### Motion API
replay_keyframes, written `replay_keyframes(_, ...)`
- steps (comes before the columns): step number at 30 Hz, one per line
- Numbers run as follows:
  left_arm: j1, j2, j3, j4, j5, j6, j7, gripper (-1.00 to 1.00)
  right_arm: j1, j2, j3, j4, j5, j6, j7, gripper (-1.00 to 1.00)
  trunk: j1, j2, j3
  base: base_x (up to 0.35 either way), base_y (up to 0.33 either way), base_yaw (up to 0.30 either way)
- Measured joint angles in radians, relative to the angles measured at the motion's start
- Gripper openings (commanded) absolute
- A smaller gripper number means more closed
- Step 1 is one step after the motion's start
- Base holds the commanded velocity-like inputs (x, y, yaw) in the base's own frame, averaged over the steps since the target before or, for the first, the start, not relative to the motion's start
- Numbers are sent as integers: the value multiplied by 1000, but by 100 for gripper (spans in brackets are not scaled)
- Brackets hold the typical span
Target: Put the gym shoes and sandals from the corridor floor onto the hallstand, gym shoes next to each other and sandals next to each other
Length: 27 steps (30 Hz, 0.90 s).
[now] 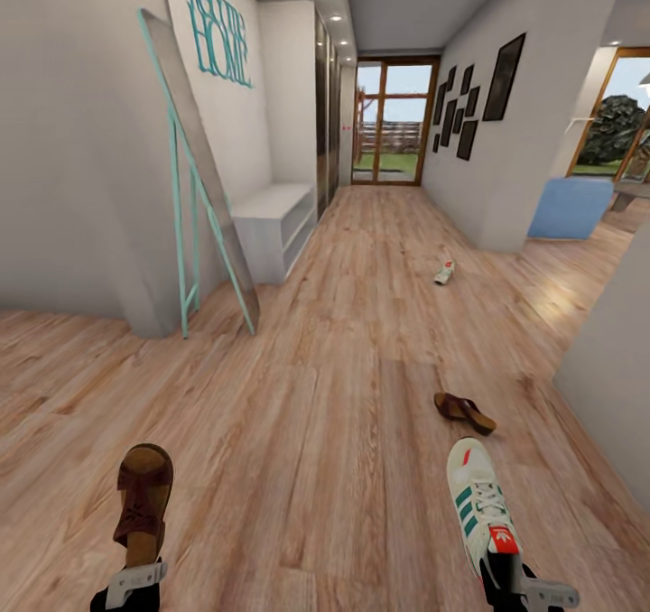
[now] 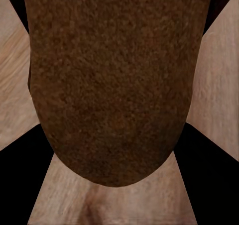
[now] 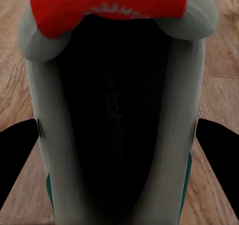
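- Down at the lower edge of the head view, both grippers are cut off by the frame: the left gripper (image 1: 135, 585) is closed on the heel of a sandal (image 1: 143, 502), the right gripper (image 1: 528, 589) on the heel of a gym shoe (image 1: 480, 504).
- Close up in the left wrist view, that sandal's (image 2: 109, 85) brown footbed hides most of the floor, and dark fingers (image 2: 20, 185) flank it.
- Seen from the right wrist, the sneaker's (image 3: 114, 115) dark opening and red tongue patch sit between the fingers (image 3: 17, 150).
- Two sandals are countable: the held one and a second sandal (image 1: 464, 412) lying on the corridor floor (image 1: 343, 341), just ahead of the held sneaker.
- Two gym shoes: the held one and a second gym shoe (image 1: 445, 273) far down the corridor, too small for detail.
- One light grey bench unit (image 1: 273, 224) stands against the left wall, partly hidden behind a leaning mirror (image 1: 200, 179).
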State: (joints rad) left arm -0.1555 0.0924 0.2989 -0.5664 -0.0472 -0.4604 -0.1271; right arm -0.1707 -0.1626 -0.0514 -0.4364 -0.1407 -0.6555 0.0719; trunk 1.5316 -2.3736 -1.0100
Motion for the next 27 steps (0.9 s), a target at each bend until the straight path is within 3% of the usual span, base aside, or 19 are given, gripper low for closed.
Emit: replay_keyframes(27, 0, 0, 1, 2, 0, 0, 0, -100, 0, 3, 0, 2, 2, 0, 0, -100, 0, 0, 0, -261, -170, 277)
